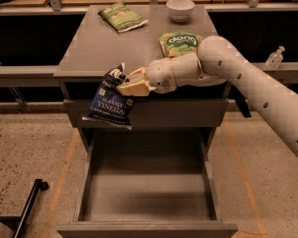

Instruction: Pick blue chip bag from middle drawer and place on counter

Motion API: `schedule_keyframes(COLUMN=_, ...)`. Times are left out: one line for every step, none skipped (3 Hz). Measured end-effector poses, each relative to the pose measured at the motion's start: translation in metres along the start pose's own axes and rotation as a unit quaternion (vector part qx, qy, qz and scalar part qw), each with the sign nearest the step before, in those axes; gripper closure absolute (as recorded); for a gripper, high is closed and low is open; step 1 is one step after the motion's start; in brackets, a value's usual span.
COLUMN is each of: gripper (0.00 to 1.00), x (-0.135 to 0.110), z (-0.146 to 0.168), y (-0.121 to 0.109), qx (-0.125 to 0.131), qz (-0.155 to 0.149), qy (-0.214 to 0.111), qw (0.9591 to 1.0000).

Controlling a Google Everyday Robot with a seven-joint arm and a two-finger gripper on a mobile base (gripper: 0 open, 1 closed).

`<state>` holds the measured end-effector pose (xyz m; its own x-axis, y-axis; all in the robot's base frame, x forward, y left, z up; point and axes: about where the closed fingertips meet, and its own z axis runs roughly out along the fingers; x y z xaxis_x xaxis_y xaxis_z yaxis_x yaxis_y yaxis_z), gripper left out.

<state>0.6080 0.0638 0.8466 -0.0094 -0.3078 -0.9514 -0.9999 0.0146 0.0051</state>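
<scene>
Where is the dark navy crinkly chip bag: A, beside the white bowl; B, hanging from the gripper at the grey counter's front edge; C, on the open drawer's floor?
B: the gripper holds the dark navy crinkly chip bag at the front edge of the smooth grey counter.

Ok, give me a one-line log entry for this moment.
hand: shut on blue bag top, at counter front edge | blue bag: hanging above drawer | drawer: open | counter: blue bag not yet placed
</scene>
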Motion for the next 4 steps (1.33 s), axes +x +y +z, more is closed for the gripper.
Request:
schedule_keyframes(gripper=1.0, x=0.004, z=0.004, y=0.001, qx=0.0, qz=0.005, qy=-0.002, qw=1.0)
schedule_keyframes(gripper=1.0, x=-0.009, z=-0.007, y=-0.017, qx=0.038, qz=-0.023, qy=0.0, qw=0.999)
schedule_keyframes(gripper=1.0, x=-0.039, z=-0.021, y=-0.045, qx=0.071, qz=-0.074, qy=0.011, qw=0.9946)
schedule_keyframes(gripper=1.0, x=-0.068, z=-0.041, y=-0.091, qx=0.113, qz=-0.117, qy=0.006, qw=0.9867)
